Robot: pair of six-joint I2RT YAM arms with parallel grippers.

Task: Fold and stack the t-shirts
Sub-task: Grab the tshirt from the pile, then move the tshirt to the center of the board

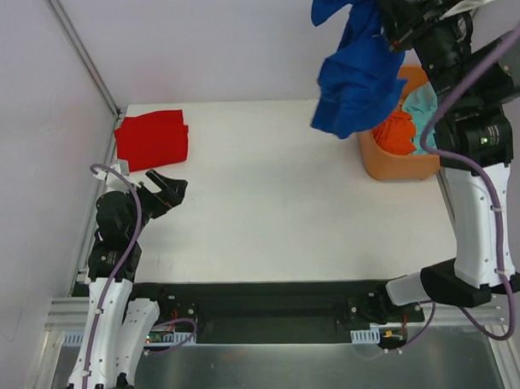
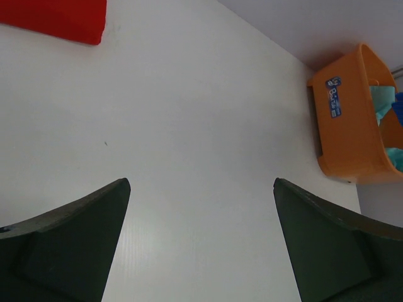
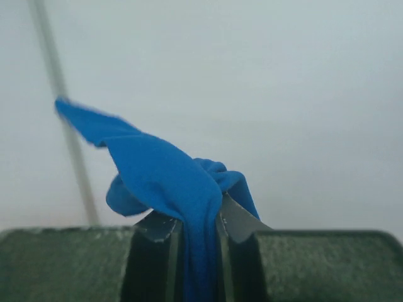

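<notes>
Right fingers [image 3: 151, 258] pinch a blue t-shirt [image 1: 358, 80], hanging in the air by the orange tub [image 1: 387, 160]. Left fingers [image 2: 69, 245] spread wide over the white surface [image 1: 278, 211], near a folded red t-shirt [image 1: 153, 138].

Top cam's mounted high at the near side, looking down on the whole surface [image 1: 269, 211] from a fair way off. Left wrist cam sits low and close over the surface, aimed across it through the left pincer [image 2: 201, 182]. It catches the red shirt [image 2: 56, 19] and tub [image 2: 352, 126], both in the top view too. Right wrist cam is jammed right up to the right pincer [image 3: 192, 220], facing a blank wall [image 3: 283, 94]. The blue shirt [image 3: 164, 170] is its only overlap with the top view.
</notes>
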